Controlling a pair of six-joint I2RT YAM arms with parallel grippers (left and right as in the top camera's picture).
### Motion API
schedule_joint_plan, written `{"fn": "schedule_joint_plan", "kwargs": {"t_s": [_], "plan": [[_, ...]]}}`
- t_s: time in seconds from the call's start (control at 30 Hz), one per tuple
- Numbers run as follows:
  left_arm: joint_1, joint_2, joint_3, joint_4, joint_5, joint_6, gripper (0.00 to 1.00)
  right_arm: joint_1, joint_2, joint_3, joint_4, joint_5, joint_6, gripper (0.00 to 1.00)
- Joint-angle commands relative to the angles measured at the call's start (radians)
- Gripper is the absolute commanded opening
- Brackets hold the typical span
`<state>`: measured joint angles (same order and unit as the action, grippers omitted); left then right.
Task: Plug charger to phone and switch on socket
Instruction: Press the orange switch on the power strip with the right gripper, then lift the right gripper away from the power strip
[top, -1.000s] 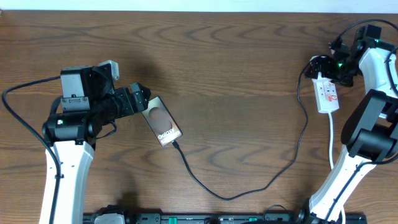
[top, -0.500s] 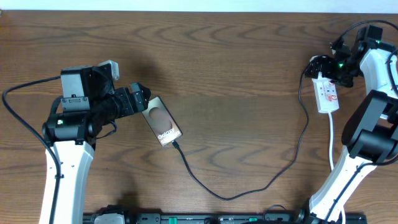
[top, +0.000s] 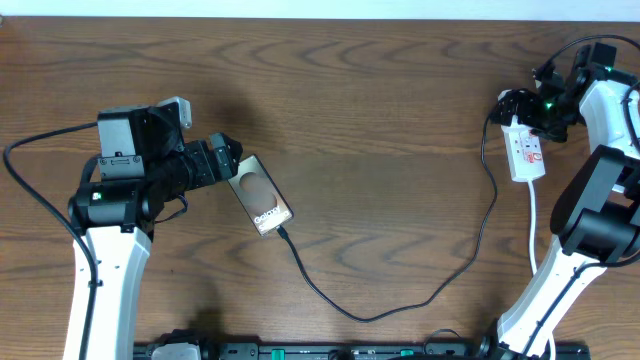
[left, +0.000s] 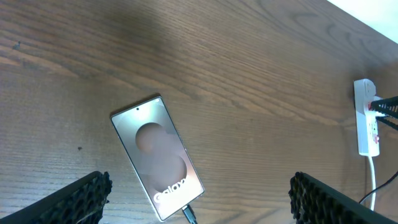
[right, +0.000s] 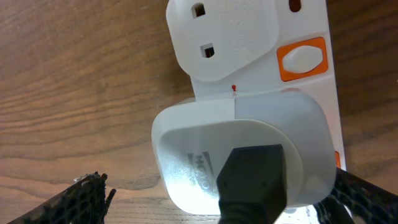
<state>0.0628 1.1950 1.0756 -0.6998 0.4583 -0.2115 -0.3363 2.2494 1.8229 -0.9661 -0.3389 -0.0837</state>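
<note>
The phone (top: 262, 200) lies flat on the table with its "Galaxy" end towards the front; it also shows in the left wrist view (left: 158, 155). The charger cable (top: 370, 315) has its black tip (left: 187, 214) in the phone's lower end. It loops across the table to a white adapter (right: 242, 155) plugged into the socket (top: 526, 150). My left gripper (top: 222, 160) is open and empty, hovering at the phone's far end (left: 199, 186). My right gripper (top: 520, 105) is open, its fingers either side of the adapter (right: 219, 183). An orange switch (right: 301, 59) shows beside an empty outlet.
The socket's thick white cord (top: 532, 230) runs towards the front right, beside the right arm's base. The socket also shows far right in the left wrist view (left: 367, 118). A black rail (top: 350, 350) lines the front table edge.
</note>
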Motion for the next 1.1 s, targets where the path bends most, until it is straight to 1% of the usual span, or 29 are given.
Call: {"fn": "schedule_joint_plan", "kwargs": {"t_s": [0.0,0.27,0.57,0.87,1.07], "plan": [[0.003,0.0,0.008,-0.002,0.002,0.013,0.94,0.039,0.034,-0.043,-0.037,-0.14,0.047,0.99],[0.003,0.0,0.008,-0.002,0.002,0.012,0.94,-0.027,0.034,0.062,-0.133,0.028,0.082,0.99],[0.003,0.0,0.008,-0.002,0.002,0.013,0.94,-0.086,0.034,0.232,-0.317,0.238,0.209,0.99],[0.003,0.0,0.008,-0.002,0.002,0.013,0.94,-0.081,0.034,0.374,-0.491,0.243,0.218,0.99],[0.003,0.0,0.008,-0.002,0.002,0.013,0.94,-0.076,0.016,0.451,-0.566,0.243,0.218,0.99]]}}
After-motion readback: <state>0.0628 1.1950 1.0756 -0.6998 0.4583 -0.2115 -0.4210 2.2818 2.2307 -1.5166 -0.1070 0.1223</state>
